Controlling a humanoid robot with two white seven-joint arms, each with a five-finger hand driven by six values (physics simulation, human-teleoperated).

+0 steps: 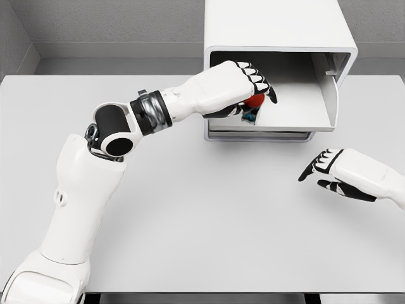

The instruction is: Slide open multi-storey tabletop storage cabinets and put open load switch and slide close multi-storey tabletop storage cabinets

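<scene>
The robot's left hand (pixel 243 85) reaches into the pulled-out drawer (pixel 297 111) of a white tabletop storage cabinet (pixel 272 25), its fingers curled down over a small red-topped object, apparently the load switch (pixel 254 101), which shows only as a red cap and a dark, bluish base under the palm. The hand appears to grip the switch, though the contact itself is hidden by the knuckles. The switch sits at the drawer's left end, directly beneath the hand, so the coming release looks to call for a short drop and an opening of the fingers, not a further reach. Too little of the switch shows to tell which way its long axis runs. The drawer runs left to right across the cabinet front, its right half bare. The right hand (pixel 335 171) hovers with loosely extended, empty fingers above the grey table (pixel 202 221), below and to the right of the drawer, well apart from the switch; the left is far nearer.
</scene>
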